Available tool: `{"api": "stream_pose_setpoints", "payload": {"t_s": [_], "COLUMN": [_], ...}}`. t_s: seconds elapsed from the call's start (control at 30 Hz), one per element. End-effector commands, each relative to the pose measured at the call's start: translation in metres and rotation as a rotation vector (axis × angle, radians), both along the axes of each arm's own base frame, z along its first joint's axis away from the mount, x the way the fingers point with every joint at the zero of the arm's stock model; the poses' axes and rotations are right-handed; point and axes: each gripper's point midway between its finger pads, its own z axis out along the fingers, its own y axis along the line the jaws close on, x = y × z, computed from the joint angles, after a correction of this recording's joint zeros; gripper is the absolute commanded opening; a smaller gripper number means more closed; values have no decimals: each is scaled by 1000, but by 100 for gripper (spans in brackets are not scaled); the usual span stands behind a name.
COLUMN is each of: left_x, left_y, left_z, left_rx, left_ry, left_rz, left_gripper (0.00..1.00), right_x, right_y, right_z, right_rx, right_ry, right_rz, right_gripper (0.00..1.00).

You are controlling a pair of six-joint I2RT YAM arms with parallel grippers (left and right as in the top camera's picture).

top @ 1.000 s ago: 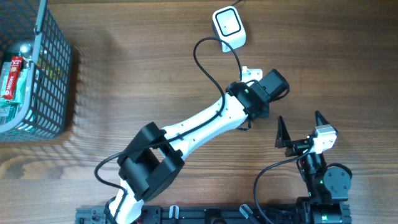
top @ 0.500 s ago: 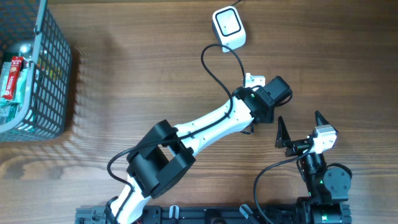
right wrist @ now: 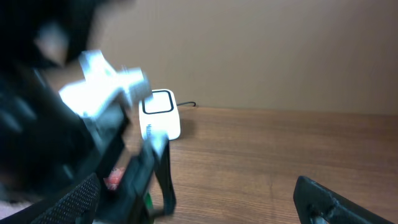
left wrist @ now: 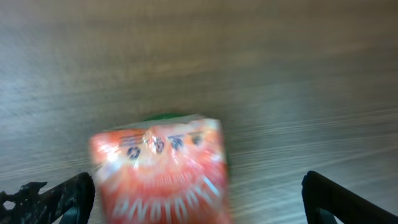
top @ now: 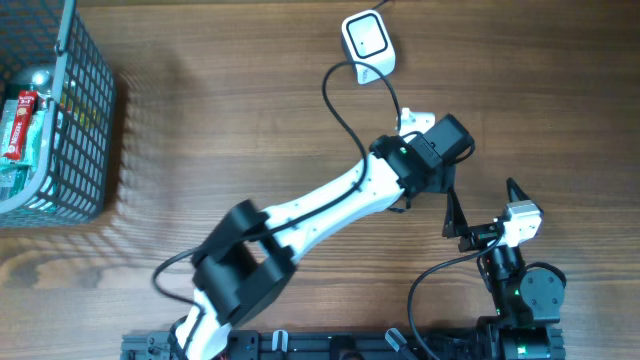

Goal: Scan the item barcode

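The item is a red-orange packet (left wrist: 158,171) with white lettering, blurred, lying on the wood between the fingers of my left gripper (left wrist: 196,190). Those jaws stand wide open, with a gap on each side of the packet. In the overhead view the left gripper (top: 440,150) covers the packet; the white barcode scanner (top: 367,42) sits beyond it at the table's far edge. The right wrist view shows the scanner (right wrist: 158,115) and a red sliver of the packet (right wrist: 115,180) under the blurred left arm. My right gripper (top: 482,195) is open and holds nothing, just right of the left one.
A grey wire basket (top: 85,120) with several packaged goods stands at the far left. The left arm's own black cable (top: 335,100) loops over it. The left arm (top: 320,205) lies diagonally across the middle of the table.
My left gripper has opened from half shut to wide open, letting go of the packet, and its wrist has shifted slightly right. The right arm has not moved.
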Motion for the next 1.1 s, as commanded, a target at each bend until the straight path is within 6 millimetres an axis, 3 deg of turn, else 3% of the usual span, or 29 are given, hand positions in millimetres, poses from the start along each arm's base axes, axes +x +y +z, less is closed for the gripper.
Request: {"api": "stream_pose_setpoints", "payload": {"t_s": [0.0,0.13,0.27,0.5,0.83,1.07], "left_x": [18,34,38,19,-5,-13], "left_y": [9,40,70,84,37,25], "left_z": [92,137,151,102,31,12], "left_rx": [-119,-149,-140,-27,-13,7], "left_ry": [-166,-250,-243,-56,125,150], "left_rz": [-19,27,59,30,-88,-116], "left_gripper": [100,99,95,86,80,73], "right_x": [-1,-1,-1,-1,-1,-1], "right_y": [4,3,3,4,4,4], "right_z": [2,2,2,2,2,2], "right_rx": [12,11,12,12,12,11], "right_ry": [-7,-7,-7,-7,-7,-7], "right_rz": [19,19,19,19,19,19], "right_gripper": [100,100,100,100,100,100]}}
